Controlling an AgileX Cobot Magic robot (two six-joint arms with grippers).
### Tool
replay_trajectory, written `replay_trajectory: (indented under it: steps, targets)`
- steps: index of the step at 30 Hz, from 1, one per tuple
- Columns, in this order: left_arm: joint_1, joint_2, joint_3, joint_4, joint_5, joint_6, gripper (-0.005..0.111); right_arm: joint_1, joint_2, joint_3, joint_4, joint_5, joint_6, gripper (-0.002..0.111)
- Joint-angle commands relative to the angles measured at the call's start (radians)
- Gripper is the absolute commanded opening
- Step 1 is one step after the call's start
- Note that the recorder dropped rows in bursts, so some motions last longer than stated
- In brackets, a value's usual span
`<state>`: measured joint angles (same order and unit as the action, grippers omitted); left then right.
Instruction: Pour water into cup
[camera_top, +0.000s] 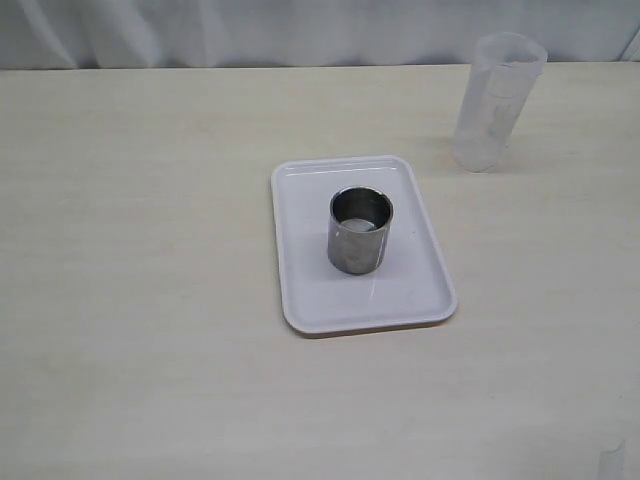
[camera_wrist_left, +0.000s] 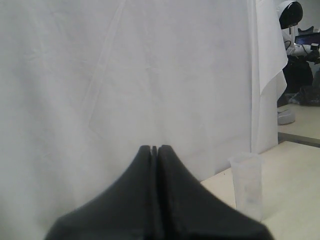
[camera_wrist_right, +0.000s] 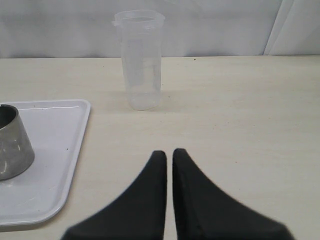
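The short brushed-steel cup (camera_top: 360, 232) stands upright on a white tray (camera_top: 310, 290); its dark inside shows a pale glint at the bottom. It also shows at the edge of the right wrist view (camera_wrist_right: 12, 142). I cannot make out the water for sure. My right gripper (camera_wrist_right: 169, 152) is shut but for a thin gap, empty, low over the table beside the tray (camera_wrist_right: 60, 150). My left gripper (camera_wrist_left: 154, 148) is shut and empty, facing the white curtain. Neither gripper shows clearly in the exterior view.
A taller translucent plastic tumbler (camera_top: 495, 100) (camera_wrist_right: 141, 60) stands upright on the table at the far right, beyond the tray. It shows ahead of the right gripper and in the left wrist view (camera_wrist_left: 247, 185). A white curtain (camera_wrist_left: 150, 75) hangs behind the table.
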<state>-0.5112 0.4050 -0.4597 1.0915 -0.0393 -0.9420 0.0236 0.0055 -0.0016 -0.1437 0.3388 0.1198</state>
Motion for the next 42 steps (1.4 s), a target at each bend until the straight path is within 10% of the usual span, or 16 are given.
replay_trajectory:
  steps: [1,17,36,42]
  targets:
    - [0.004,-0.003,0.000,-0.012,0.004,-0.006,0.000,0.003,-0.006,0.002,0.002,0.003,-0.004,0.004]
    - [0.004,-0.003,0.000,-0.032,0.004,-0.006,0.000,0.003,-0.006,0.002,0.002,0.003,-0.004,0.004]
    - [0.017,-0.003,0.000,-0.906,0.004,-0.005,0.000,0.003,-0.006,0.002,0.002,0.003,-0.004,0.004]
    - [0.110,-0.003,0.000,-0.958,0.004,-0.004,0.000,0.003,-0.006,0.002,0.002,0.003,-0.004,0.004]
